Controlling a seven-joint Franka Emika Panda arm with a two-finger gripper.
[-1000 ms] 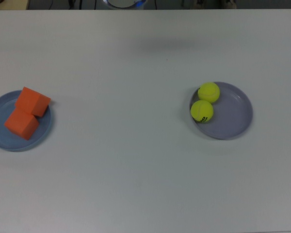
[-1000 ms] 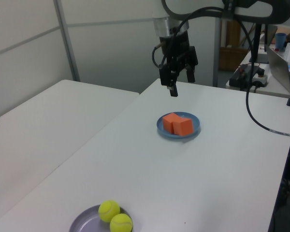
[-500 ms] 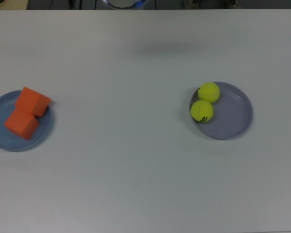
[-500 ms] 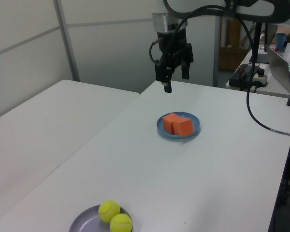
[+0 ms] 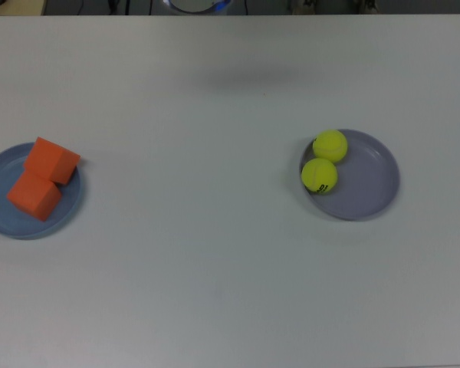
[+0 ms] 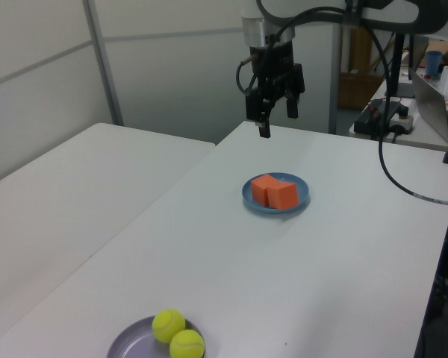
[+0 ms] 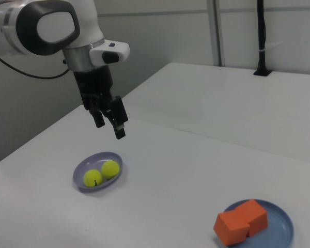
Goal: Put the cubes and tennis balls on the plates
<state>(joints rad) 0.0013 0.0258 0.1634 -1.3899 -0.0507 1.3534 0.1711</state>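
Because both orange cubes [image 5: 42, 178] rest touching on the blue plate [image 5: 0, 222] and both tennis balls [image 5: 324, 161] sit touching on the lavender plate [image 5: 368, 188], well apart on the desk [image 5: 215, 253], the tool [image 6: 272, 112] hangs high, spread and empty, the task judged complete.

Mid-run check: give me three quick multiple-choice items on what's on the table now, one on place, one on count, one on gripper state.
1. Where are the tennis balls?
A. on the lavender plate
B. on the bare table
C. on the blue plate

2. How many cubes lie on the blue plate?
A. one
B. two
C. three

3. How is the gripper?
A. shut on a ball
B. shut on a cube
C. open and empty

Answers:
1 A, both balls sit inside its rim at the top view's right.
2 B, two orange blocks touch there.
3 C, the right view shows its fingers apart, nothing between, above the table.
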